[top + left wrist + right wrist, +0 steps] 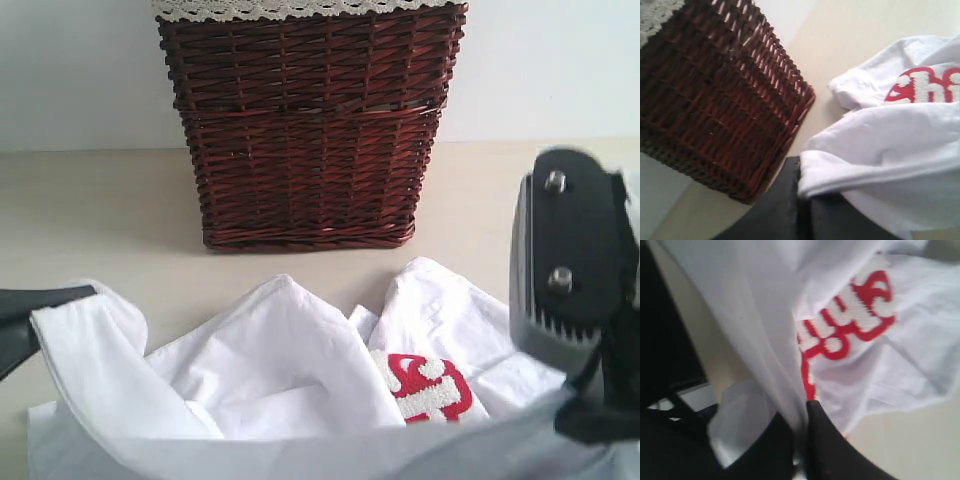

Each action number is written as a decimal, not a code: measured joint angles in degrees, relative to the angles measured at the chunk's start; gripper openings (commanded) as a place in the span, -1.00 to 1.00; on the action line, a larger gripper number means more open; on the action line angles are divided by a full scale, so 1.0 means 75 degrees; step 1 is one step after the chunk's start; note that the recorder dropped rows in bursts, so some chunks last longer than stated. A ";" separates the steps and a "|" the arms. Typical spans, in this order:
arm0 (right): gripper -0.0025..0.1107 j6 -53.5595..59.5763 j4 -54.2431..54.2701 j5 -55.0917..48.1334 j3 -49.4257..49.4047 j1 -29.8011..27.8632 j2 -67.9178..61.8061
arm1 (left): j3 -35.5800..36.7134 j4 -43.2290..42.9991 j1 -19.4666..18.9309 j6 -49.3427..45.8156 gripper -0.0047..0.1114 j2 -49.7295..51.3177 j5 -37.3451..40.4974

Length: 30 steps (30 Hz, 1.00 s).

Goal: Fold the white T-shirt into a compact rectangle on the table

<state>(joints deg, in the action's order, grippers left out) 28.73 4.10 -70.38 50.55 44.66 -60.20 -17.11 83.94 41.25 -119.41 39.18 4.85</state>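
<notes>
Pale table point(90, 210) bears the white T-shirt point(280, 350), left claw point(801, 199) and right claw point(802, 437) both pinching it (basket point(310, 130) behind).

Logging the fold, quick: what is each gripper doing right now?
Left gripper: shut on the wrinkled white cotton T-shirt.
Right gripper: shut on the same T-shirt.
</notes>
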 measured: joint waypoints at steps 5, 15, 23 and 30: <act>-0.96 0.1091 0.1447 0.0000 -0.0777 0.0000 -0.0038 | 0.0147 -0.0093 0.0000 0.1542 -0.92 0.0731 0.0214; -0.26 0.1200 0.2191 0.0053 -0.1325 0.0000 -0.1384 | -0.0857 -0.7383 0.0000 0.7750 -0.92 0.3994 0.3532; -0.19 0.1394 0.2085 0.0038 -0.1325 0.0000 -0.1920 | -0.1674 -0.9918 0.0000 0.9465 -0.92 0.4278 0.6429; -0.19 0.0126 0.0775 0.0131 -0.0249 0.0000 -0.1955 | -0.2441 -0.9567 0.0000 0.9538 -0.90 0.3944 0.6901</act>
<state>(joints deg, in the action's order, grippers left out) 29.68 9.91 -69.40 48.68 44.66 -74.87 -35.41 12.19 41.25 -47.88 68.76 56.60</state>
